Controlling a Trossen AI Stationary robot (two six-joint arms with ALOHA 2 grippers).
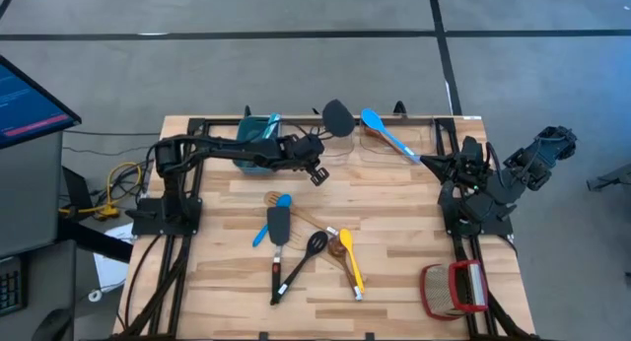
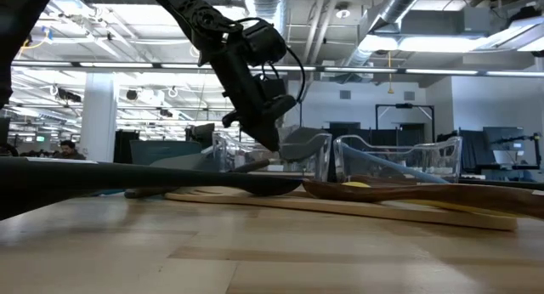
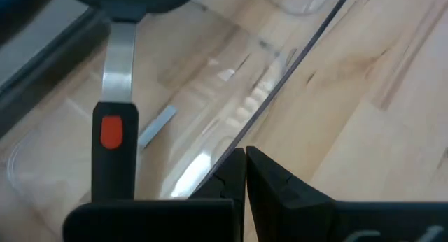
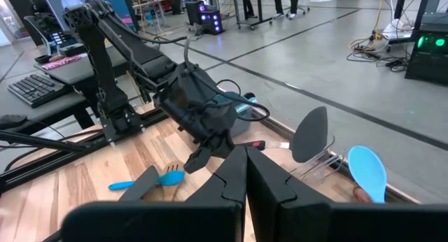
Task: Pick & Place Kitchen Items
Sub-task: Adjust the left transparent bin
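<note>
Several long-handled utensils lie loose mid-table: a blue spoon (image 1: 264,230), a black turner (image 1: 278,226), a black spoon (image 1: 308,252), a yellow spoon (image 1: 350,262) and a wooden spoon (image 1: 296,215). At the far edge a black spatula (image 1: 337,116), with a red dot on its handle (image 3: 112,130), rests in a clear rack (image 3: 210,123), head raised (image 4: 309,133). A blue spoon (image 1: 380,130) lies beside it. My left gripper (image 1: 316,172) hangs shut above the table next to the rack's edge (image 2: 270,141). My right gripper (image 4: 245,165) is shut, at the table's right edge (image 1: 434,162).
A teal bin (image 1: 258,134) stands at the far left under my left arm, with utensils in it. The red-and-tan basket (image 1: 454,288) sits at the near right corner. Clear rack walls (image 2: 391,158) rise along the far edge. Bare wood lies near the left edge.
</note>
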